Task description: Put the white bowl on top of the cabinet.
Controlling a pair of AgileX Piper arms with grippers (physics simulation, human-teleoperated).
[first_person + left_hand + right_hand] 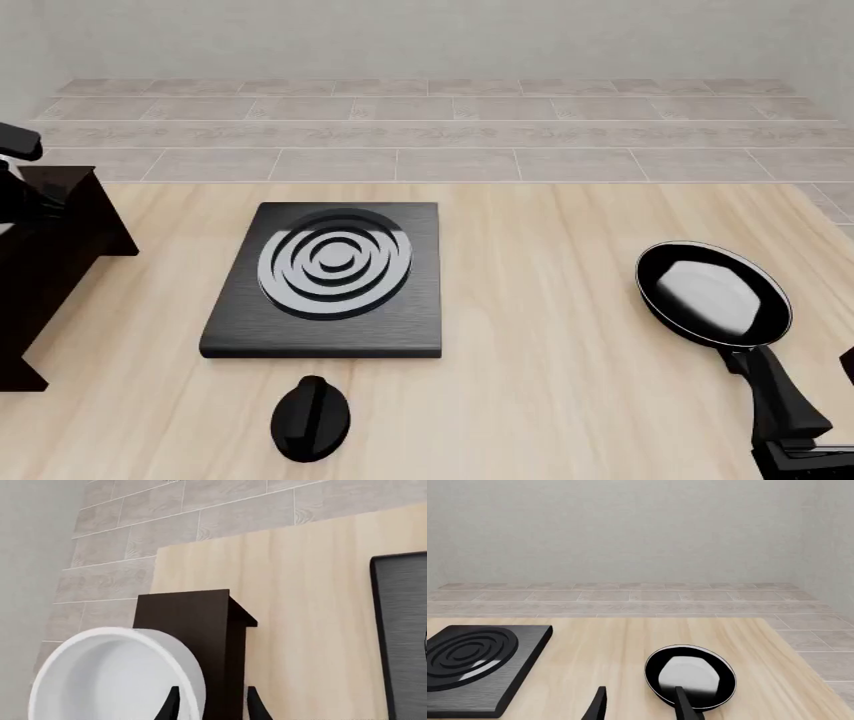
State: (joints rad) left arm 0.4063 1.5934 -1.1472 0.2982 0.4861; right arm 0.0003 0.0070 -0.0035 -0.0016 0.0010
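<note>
Between the left hand's [212, 705] fingertips sits the rim wall of the white bowl [113, 680], so that hand is closed on it, held over the dark cabinet [193, 630] on the bench [307, 605]. Ahead of the right hand [639, 705], parted and holding nothing, lies the frying pan [690, 675].

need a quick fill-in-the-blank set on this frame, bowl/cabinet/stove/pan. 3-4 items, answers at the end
1. In the left wrist view, the white bowl sits at the left gripper, in front of the dark ____.
2. The stove plate carries white ____.
3. In the front view, the frying pan lies to the ____ of the stove plate.
4. The black knob rests on the ____.

Answers: cabinet; rings; right; table
</note>
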